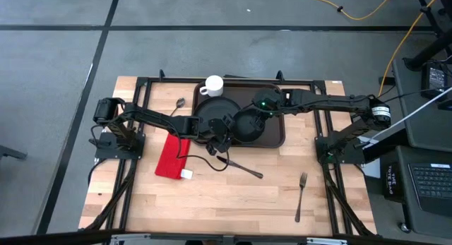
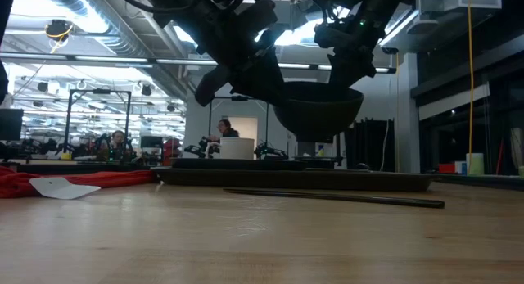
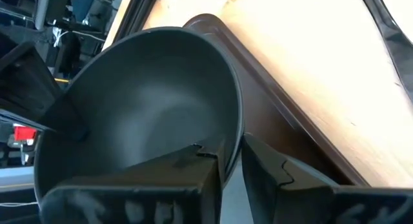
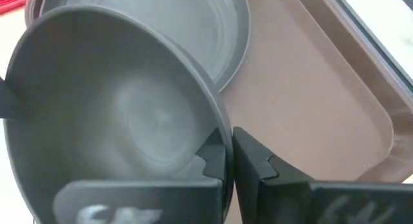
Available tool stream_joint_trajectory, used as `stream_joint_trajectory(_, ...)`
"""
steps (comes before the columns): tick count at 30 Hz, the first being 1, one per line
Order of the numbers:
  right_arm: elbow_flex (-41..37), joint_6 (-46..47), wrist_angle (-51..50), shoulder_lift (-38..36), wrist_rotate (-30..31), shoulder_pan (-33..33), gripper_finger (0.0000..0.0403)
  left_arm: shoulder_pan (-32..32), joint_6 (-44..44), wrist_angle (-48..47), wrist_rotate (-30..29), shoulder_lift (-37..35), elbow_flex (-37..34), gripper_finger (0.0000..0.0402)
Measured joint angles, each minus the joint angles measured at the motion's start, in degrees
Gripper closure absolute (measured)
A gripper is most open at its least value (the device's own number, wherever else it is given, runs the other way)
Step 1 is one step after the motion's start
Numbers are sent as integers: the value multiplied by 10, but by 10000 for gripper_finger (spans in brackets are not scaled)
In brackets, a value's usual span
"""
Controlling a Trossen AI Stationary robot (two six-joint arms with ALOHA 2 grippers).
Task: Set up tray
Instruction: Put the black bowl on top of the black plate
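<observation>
I take the tray (image 1: 277, 135) as my landmark: it lies flat at the far middle of the wooden surface (image 1: 233, 195), with a round black plate (image 1: 212, 109) on its left part. A dark bowl (image 1: 247, 125) hangs above the tray, clear of it in the low view, just right of the plate. My left tool (image 1: 224, 129) is clamped on the bowl's rim at the near-left side; my right tool (image 1: 260, 108) is clamped on the rim at the far-right side. A white mug (image 1: 214, 85) sits at the tray's far edge. Left of the tray lie a spoon (image 1: 178, 104) and a red napkin (image 1: 171, 157); nearer than the tray lie a knife (image 1: 244, 168) and a fork (image 1: 301, 196).
</observation>
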Motion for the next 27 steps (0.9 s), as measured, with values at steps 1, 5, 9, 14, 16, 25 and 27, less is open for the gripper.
stream_joint_trajectory(1, 0, 0, 0, 0, -3, 0, 389, 0, 4, -1, 0, 0, 0, 367)
stream_joint_trajectory(5, 0, 2, 0, 0, -9, 0, 388, -1, 16, -3, -1, 0, 0, 363)
stream_joint_trajectory(9, 0, 5, 0, 0, -12, 0, 388, -1, 17, -13, -3, 0, 0, 362)
stream_joint_trajectory(14, 0, 15, 1, 0, -13, 0, 388, -5, 15, -18, -41, 0, 0, 360)
stream_joint_trajectory(16, 0, 16, 3, 0, -13, 0, 388, -5, 15, -20, -53, 1, 0, 359)
stream_joint_trajectory(25, 0, 19, 4, 0, -13, 0, 388, -5, 13, -31, -60, 1, 0, 358)
stream_joint_trajectory(27, 0, 19, 4, 0, -13, 0, 388, -5, 13, -31, -60, 1, 0, 358)
